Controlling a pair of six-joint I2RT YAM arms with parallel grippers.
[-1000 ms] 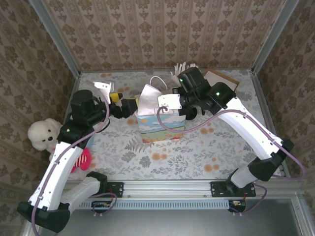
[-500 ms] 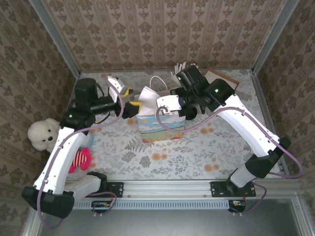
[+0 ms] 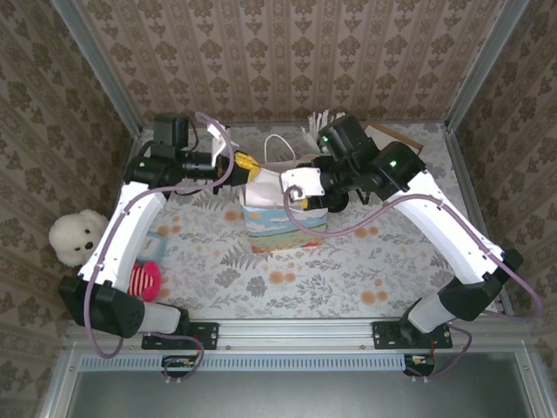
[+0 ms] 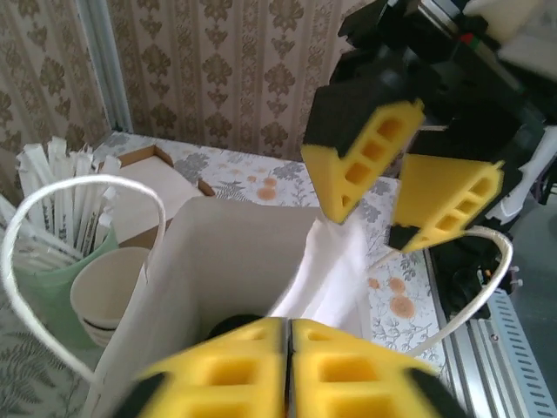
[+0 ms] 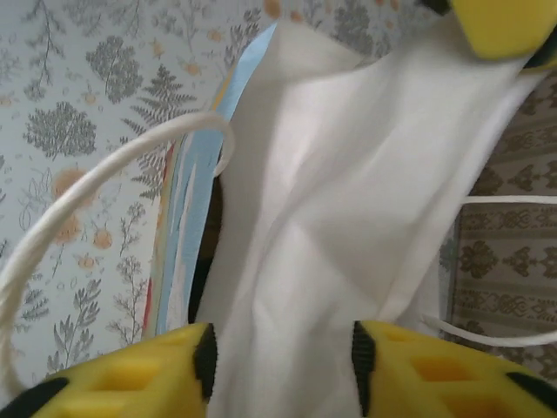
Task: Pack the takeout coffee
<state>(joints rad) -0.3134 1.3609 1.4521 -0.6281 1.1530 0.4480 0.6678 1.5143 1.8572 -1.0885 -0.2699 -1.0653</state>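
Flanking one paper bag (image 3: pixel 283 228): left claw (image 4: pixel 288 348) shut, right claw (image 5: pixel 280 370) parted.

There are two arms, the left arm (image 3: pixel 122 239) and the right arm (image 3: pixel 444 224). There are two end effectors, the left end effector (image 4: pixel 287 326) and the right end effector (image 5: pixel 283 348). The single tabletop (image 3: pixel 348 270) carries:

- one paper bag (image 3: pixel 283 222) with two cord handles (image 4: pixel 96 179)
- one white teddy bear (image 3: pixel 74 237)
- one pink toy (image 3: pixel 146 280)
- one cardboard box (image 3: pixel 396 139)
- one pale-green cup of white sticks (image 4: pixel 39 283)
- one stack of cream-lined cups (image 4: pixel 109 292)
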